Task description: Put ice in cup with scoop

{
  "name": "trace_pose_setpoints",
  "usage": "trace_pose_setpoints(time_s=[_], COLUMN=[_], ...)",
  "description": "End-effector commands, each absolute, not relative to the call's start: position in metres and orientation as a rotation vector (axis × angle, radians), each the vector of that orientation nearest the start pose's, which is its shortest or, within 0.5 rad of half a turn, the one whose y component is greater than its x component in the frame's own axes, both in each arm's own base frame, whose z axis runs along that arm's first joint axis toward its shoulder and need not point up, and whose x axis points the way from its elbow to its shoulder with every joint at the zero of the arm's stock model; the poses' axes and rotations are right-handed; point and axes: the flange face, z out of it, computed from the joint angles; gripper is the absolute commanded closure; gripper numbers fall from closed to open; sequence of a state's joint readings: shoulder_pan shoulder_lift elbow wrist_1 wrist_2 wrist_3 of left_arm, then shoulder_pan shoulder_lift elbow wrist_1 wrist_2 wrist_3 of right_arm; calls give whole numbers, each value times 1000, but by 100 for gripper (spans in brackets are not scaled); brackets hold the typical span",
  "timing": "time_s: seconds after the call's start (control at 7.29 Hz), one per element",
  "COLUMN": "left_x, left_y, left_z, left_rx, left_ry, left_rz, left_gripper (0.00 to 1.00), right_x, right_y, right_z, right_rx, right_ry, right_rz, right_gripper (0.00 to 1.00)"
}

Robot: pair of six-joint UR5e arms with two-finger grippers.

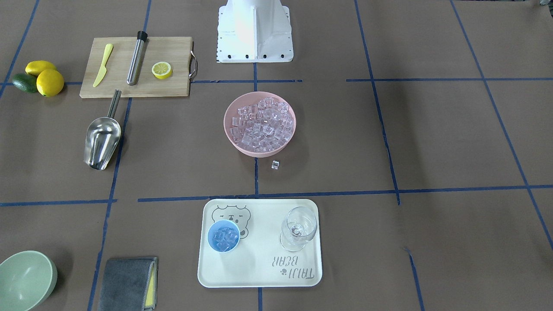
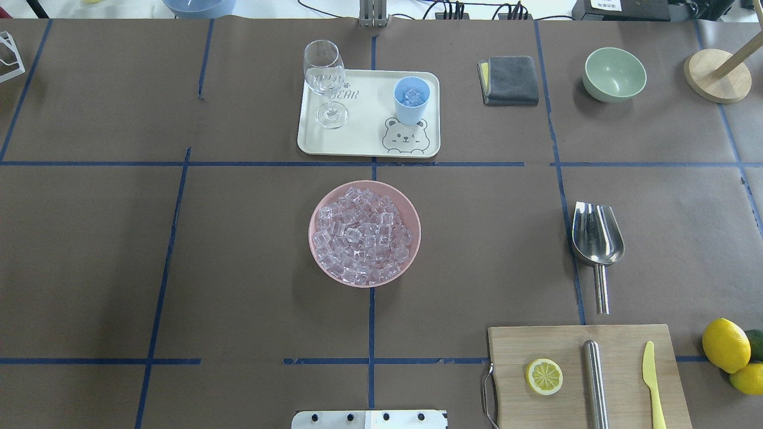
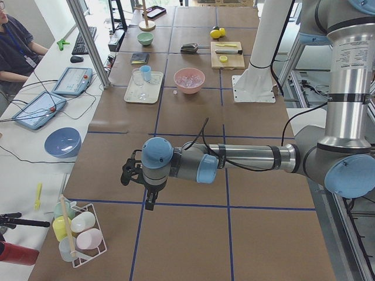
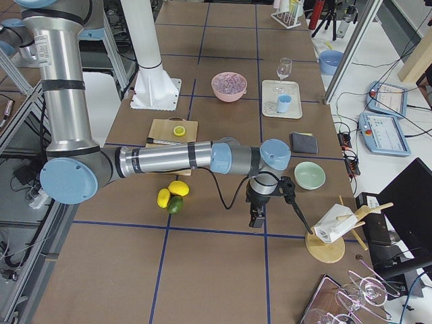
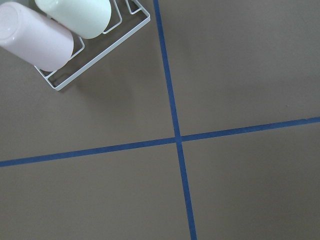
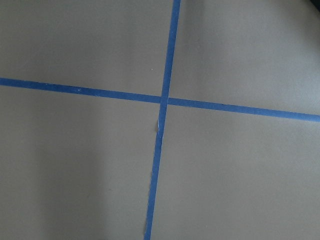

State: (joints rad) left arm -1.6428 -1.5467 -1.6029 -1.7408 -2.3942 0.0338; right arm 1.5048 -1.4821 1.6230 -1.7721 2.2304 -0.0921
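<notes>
The ice (image 1: 260, 122) fills a pink bowl (image 2: 316, 208) at the table's middle. One loose cube (image 1: 275, 164) lies beside the bowl. The light-blue cup (image 1: 223, 236) stands on a cream tray (image 1: 259, 272) and holds some ice; it also shows in the overhead view (image 2: 411, 99). The steel scoop (image 1: 102, 140) lies free on the table by the cutting board, and it shows in the overhead view (image 2: 596, 235) too. My left gripper (image 3: 130, 173) and right gripper (image 4: 290, 192) hang far out at the table's two ends. They are both open.
A clear wine glass (image 1: 298, 228) stands on the tray. A cutting board (image 1: 173, 47) carries a lemon slice, a steel cylinder and a yellow knife. Lemons (image 1: 45, 77), a green bowl (image 1: 26, 278) and a grey cloth (image 1: 127, 283) lie around. A wire rack of cups (image 5: 75, 35) is near my left wrist.
</notes>
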Motion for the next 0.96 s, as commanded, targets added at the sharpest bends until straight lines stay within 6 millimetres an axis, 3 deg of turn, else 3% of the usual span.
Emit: trace_pose_setpoints(time_s=[0.0, 0.27, 0.82], left_x=[-94, -93, -93], left_y=[-481, -466, -465], left_z=[642, 659, 658], left_rx=[194, 165, 166], left_ry=[815, 813, 813], left_rz=[36, 24, 25], left_gripper=[0, 0, 0], right_x=[38, 38, 38], right_y=[-523, -521, -520], right_z=[617, 618, 619], right_rx=[-52, -55, -57], right_ry=[-661, -662, -662], right_rz=[-131, -130, -128], right_gripper=[0, 0, 0])
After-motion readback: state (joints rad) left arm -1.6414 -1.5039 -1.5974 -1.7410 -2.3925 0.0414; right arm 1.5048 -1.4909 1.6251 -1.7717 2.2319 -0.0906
